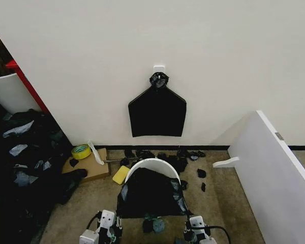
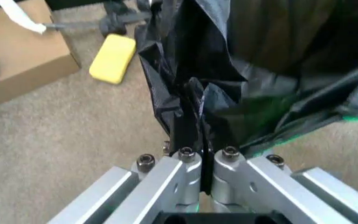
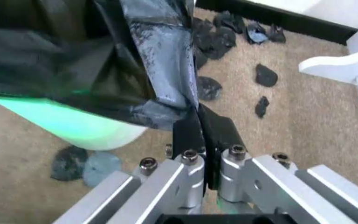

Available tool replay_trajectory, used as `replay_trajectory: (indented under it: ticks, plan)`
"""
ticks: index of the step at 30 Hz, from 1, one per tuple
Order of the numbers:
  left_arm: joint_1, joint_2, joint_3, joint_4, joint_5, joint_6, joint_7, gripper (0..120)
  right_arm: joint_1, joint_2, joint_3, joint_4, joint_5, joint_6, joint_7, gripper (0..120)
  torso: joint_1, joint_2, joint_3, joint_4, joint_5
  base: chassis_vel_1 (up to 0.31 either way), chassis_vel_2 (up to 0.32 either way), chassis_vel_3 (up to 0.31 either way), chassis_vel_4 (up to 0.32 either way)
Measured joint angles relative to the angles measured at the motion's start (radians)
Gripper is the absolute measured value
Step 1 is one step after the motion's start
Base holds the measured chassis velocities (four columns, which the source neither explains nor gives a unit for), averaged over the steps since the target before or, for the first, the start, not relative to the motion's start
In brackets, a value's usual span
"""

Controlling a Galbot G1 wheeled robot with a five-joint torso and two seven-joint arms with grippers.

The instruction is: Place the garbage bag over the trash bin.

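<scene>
Left gripper (image 2: 191,133) clamped tight on a fold of the garbage bag (image 2: 229,70), jaws pressed together with black film pinched between. Right gripper (image 3: 203,135) likewise closed on the bag's opposite edge, film caught between the fingers. From the head: both grippers (image 1: 108,223) (image 1: 195,226) low, flanking the trash bin (image 1: 152,163), which stands upright on the carpet (image 1: 221,203) near the wall (image 1: 142,40). Bag (image 1: 151,193) draped over the near side of the bin, far rim bare and white. Right wrist catches the pale green base (image 3: 73,123) under the bag hem (plus black scraps (image 3: 229,32) beyond). Left wrist catches a yellow block (image 2: 112,58) and a cardboard box (image 2: 17,56).
</scene>
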Motion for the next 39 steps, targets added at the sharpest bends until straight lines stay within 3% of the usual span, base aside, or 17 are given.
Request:
replay_trajectory:
  ticks: [10, 24, 33, 39]
  plan:
    - [-0.007, -0.006, 0.020, 0.045, 0.013, 0.007, -0.003, 0, 0.049, 0.002, 0.004, -0.088, -0.040, 0.003, -0.042, 0, 0.000, 0.000, 0.000, -0.0001, -0.0006, 0.000, 0.000, 0.000, 0.000]
    - [-0.064, -0.058, 0.043, 0.110, -0.030, -0.016, 0.002, 0, 0.103, 0.031, 0.010, -0.197, -0.139, 0.058, -0.106, 0, 0.000, 0.000, 0.000, -0.0006, 0.0016, 0.000, 0.000, 0.000, 0.000]
    - [-0.054, -0.063, 0.047, 0.074, -0.035, -0.034, 0.019, 0, 0.067, -0.012, 0.032, -0.120, -0.072, 0.083, -0.092, 0, 0.000, 0.000, 0.000, -0.0003, 0.0011, 0.000, 0.000, 0.000, 0.000]
    - [-0.047, -0.056, 0.038, 0.061, -0.030, -0.034, 0.019, 0, 0.006, -0.092, 0.086, -0.013, 0.028, 0.046, -0.053, 19, 0.000, 0.000, 0.000, -0.0003, 0.0006, 0.000, 0.000, 0.000, 0.000]
